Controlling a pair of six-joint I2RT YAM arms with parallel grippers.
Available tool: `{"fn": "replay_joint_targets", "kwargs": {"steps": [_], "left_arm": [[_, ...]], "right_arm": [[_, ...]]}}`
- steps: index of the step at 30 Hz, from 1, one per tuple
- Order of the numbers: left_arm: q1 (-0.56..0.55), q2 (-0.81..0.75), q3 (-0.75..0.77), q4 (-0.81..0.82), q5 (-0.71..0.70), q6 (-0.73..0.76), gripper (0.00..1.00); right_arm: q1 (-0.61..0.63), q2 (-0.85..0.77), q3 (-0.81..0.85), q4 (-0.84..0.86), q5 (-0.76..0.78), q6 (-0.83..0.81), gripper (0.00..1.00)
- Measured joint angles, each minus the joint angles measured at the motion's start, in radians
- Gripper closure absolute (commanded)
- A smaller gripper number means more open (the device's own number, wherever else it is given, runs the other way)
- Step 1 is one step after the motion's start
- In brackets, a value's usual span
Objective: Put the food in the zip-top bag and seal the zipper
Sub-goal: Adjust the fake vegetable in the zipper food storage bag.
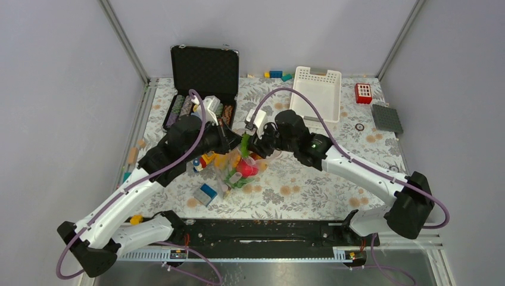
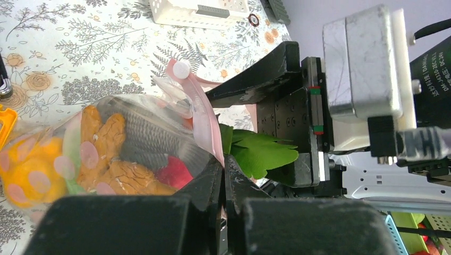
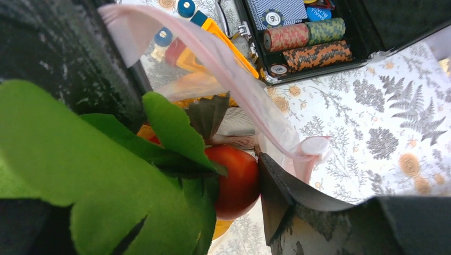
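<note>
**Bag held at mid-table between both arms**

The left pincer (image 2: 223, 178) is clenched on the rim of the clear plastic zip-top bag (image 2: 154, 141), the pink zipper strip (image 2: 205, 119) running into the seam between its black fingers. The white slider (image 2: 181, 69) sits at the strip's far end. The right pincer (image 1: 253, 145) faces it from the right, jaws apart, with a green fabric leaf (image 2: 258, 151) and the bag's rim in the gap. I cannot tell whether those jaws press on the leaf. A red toy tomato (image 3: 236, 180) lies just under the leaf, at the bag's mouth. Inside the bag are orange-brown toy pieces (image 2: 106, 154) and a yellow one.

The bag rests mid-table on the flower-printed table (image 1: 333, 179). To the far left stands an open black case of poker chips (image 1: 202, 77). A white perforated basket (image 1: 318, 92) lies far right of centre. A red block (image 1: 363, 93) and a grey studded plate (image 1: 387, 118) lie further right. A small blue box (image 1: 208, 193) lies near-left of the bag. Plain grey walls and aluminium frame posts (image 1: 122, 39) enclose the table.
</note>
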Motion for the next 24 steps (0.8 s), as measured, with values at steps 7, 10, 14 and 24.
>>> {"fn": "replay_joint_targets", "kwargs": {"steps": [7, 10, 14, 24], "left_arm": [[0.0, -0.018, 0.0, -0.018, -0.018, 0.0, 1.0], [0.0, -0.018, -0.005, -0.016, -0.025, 0.0, 1.0], [0.0, -0.018, -0.006, -0.015, -0.031, -0.001, 1.0], [0.0, -0.027, -0.011, -0.011, -0.064, -0.013, 1.0]], "right_arm": [[0.046, 0.012, 0.0, 0.005, 0.046, -0.116, 1.0], [0.053, 0.015, 0.0, -0.002, 0.041, -0.161, 0.82], [0.053, 0.011, 0.014, -0.053, -0.001, -0.203, 0.57], [0.053, -0.096, 0.165, -0.294, -0.115, -0.317, 0.0]]}}
